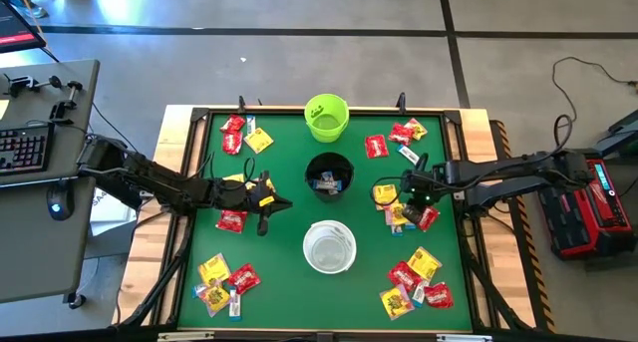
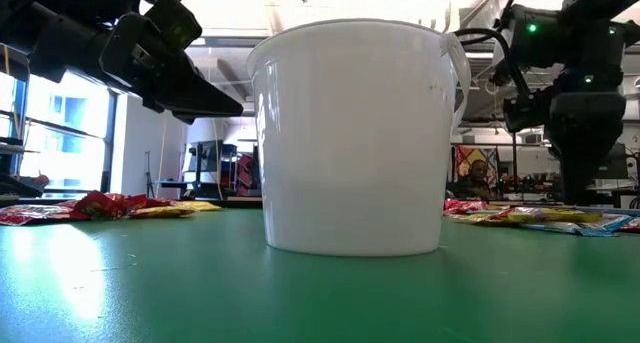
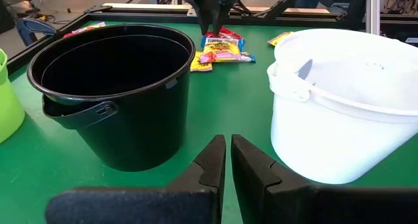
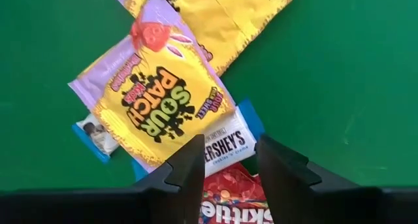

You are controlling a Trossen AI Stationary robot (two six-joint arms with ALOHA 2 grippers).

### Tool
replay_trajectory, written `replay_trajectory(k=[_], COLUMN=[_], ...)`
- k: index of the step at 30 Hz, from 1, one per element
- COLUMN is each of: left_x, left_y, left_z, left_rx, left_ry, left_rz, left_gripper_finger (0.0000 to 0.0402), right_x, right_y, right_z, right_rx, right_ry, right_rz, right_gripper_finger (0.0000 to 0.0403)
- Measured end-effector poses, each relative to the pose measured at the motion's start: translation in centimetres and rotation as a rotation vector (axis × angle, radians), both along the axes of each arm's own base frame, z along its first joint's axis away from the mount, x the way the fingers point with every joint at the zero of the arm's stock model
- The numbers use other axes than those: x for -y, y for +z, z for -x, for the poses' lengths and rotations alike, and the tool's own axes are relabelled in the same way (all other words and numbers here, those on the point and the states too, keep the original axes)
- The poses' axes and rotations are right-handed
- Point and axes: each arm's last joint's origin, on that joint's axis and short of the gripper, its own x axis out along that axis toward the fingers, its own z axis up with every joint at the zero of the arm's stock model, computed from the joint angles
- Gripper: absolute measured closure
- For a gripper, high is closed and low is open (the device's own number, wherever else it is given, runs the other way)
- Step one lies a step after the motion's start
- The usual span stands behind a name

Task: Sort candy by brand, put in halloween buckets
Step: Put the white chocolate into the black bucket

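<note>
So we've got the right gripper [image 4: 227, 160] hanging low over a small pile of candy right of the black bucket [image 1: 329, 174], fingers apart and straddling a blue-and-white Hershey's packet [image 4: 225, 144], nothing grasped yet. A yellow Sour Patch packet [image 4: 157, 106] overlaps it and a red Skittles packet [image 4: 228, 198] lies just beside. Our left gripper [image 3: 227, 160] is clenched and empty, left of the black bucket and the white bucket [image 1: 329, 246]. The lime green bucket [image 1: 327, 117] stands by the far edge, with more candy scattered toward the corners.
</note>
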Motion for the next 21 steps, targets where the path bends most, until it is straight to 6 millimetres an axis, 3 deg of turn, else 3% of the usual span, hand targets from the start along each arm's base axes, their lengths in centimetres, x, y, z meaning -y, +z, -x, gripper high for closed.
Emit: replay_trajectory(k=[21], left_x=[-0.02], left_y=[-0.28], left_z=[0.09], left_rx=[-0.031], left_ry=[0.003], left_rz=[0.004], left_gripper_finger=[0.0385], right_x=[0.16], right_y=[-0.06], right_z=[0.05], right_rx=[-0.011], right_ry=[-0.067], right_rz=[0.039], right_gripper_finger=[0.0277])
